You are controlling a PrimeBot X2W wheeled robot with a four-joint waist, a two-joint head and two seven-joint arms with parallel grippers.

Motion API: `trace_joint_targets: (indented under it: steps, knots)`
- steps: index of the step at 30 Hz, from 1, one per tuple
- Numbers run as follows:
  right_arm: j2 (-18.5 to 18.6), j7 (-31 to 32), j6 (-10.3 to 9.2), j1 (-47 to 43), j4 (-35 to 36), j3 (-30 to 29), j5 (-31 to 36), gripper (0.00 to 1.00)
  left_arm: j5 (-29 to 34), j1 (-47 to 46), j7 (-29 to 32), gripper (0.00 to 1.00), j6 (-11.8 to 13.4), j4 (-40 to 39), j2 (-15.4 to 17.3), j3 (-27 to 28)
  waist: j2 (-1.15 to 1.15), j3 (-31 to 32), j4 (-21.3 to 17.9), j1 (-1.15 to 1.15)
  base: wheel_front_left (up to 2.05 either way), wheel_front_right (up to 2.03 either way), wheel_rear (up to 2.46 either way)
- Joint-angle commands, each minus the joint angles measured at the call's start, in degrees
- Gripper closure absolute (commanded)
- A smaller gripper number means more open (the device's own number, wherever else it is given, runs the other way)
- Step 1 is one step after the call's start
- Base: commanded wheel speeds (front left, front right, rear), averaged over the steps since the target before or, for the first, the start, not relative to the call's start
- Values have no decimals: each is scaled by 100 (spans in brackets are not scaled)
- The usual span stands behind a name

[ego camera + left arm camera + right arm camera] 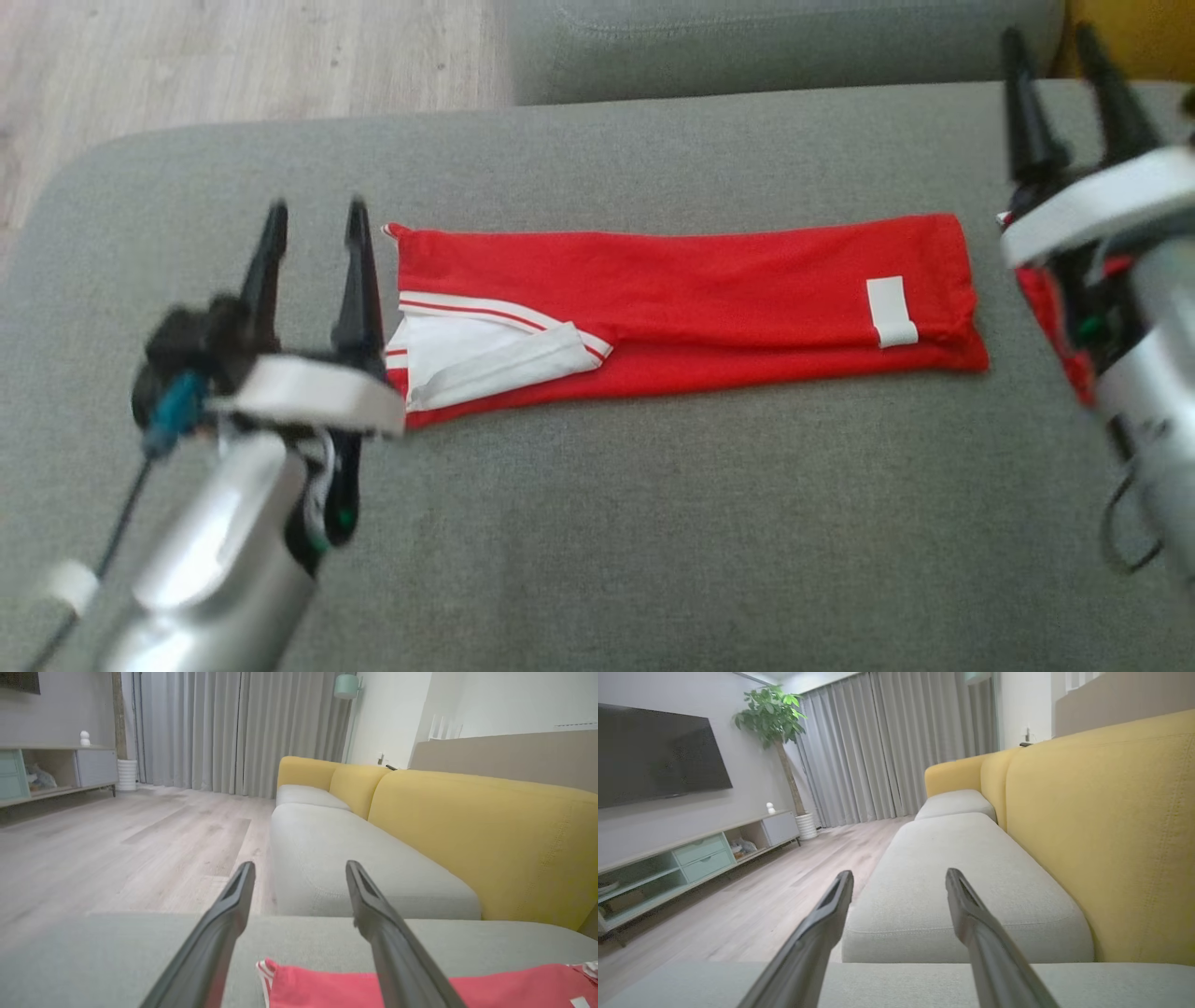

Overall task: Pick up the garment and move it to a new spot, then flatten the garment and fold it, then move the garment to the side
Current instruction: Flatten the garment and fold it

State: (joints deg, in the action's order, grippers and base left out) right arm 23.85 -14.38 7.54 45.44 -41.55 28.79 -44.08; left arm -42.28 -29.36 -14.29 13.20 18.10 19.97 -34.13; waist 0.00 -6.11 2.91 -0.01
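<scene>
**Folded red garment lying flat between two open pincers**

A red fabric garment [691,299] is seen folded into one long, narrow strip, laid flat across the middle of a grey woven sofa seat cushion [653,523]. Its length runs from left to right in the head view. At its left end a white panel edged with thin red stripes [485,350] is turned outward, and near its right end a small white rectangular label [892,313] is sewn on. In the left wrist view the garment's left end [327,987] is shown low in the frame, beneath the fingers.

The left pincer [316,207] is held just beside the garment's left end, its two dark fingers spread wide apart and nothing gripped between them; in its own wrist view [300,865] cushion, floor and the garment's edge are seen in the gap. The right pincer [1048,37] is placed beyond the garment's right end, toward the far edge of the cushion, likewise spread wide and empty, as is confirmed in the right wrist view [899,873]. Whether either finger touches the cloth cannot be told.

Further out, a second grey seat cushion [966,891] is lined up ahead, backed by mustard-yellow upholstered backrests [490,844]. A pale wooden plank floor [117,849], long grey pleated curtains [233,728], a dark wall-mounted flat screen [654,751] and a tall leafy green potted plant [773,714] are visible beyond.
</scene>
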Motion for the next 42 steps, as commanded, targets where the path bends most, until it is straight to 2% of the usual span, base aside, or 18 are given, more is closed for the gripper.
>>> trace_joint_targets:
  steps: [1,5,6,10,13,19,23,30,38,39,40,42]
  knots:
    - [-325,-59,-5,-526,395,-497,591,0,120,105,-65,0,72,-222,14,441,0,49,16,1,0,0,0]
    - [-1169,-61,-5,-1572,924,-1489,1531,0,575,705,-69,0,23,-516,-308,915,0,86,11,1,0,0,0]
    - [-1169,-61,-5,-1572,924,-1489,1531,0,575,705,-69,0,23,-516,-308,915,0,86,11,1,0,0,0]
    - [-1773,-61,-5,-2472,1431,-2182,2695,0,966,1319,-70,0,-154,-631,-707,1369,0,99,-15,1,0,0,0]
    - [-2026,-61,-5,-2957,1755,-2588,3041,0,1221,1591,-70,0,-354,-602,-966,1579,0,59,-18,1,0,0,0]
    - [-2093,-46,-5,-3039,1995,-2774,3250,0,1660,1555,-70,0,-719,-522,-1276,1906,0,-189,19,1,0,0,0]
    - [-2095,319,-5,-2771,1700,-3368,3796,0,1781,1373,-70,0,-934,-461,-1460,2025,0,-440,123,1,0,0,0]
    - [-2096,754,-5,-2137,917,-4182,3988,0,1975,1103,-71,0,-1181,-288,-1628,2096,0,-851,268,1,0,0,0]
    - [-2096,988,-5,-1638,-405,-4413,4145,0,2104,991,-71,0,-1316,-132,-1692,2158,0,-1036,376,1,0,0,0]
    - [-2096,977,-5,-1602,-543,-4376,4146,34,2116,977,-71,0,-1321,-114,-1695,2166,0,-1044,385,1,0,0,0]
    - [-2096,940,-5,-1565,-652,-4344,4140,97,2125,962,-71,0,-1325,-98,-1697,2177,0,-1047,389,1,0,0,0]
    - [-2096,817,-5,-1504,-817,-4303,4159,100,2139,937,-71,0,-1325,-77,-1701,2215,0,-1030,379,1,0,0,0]
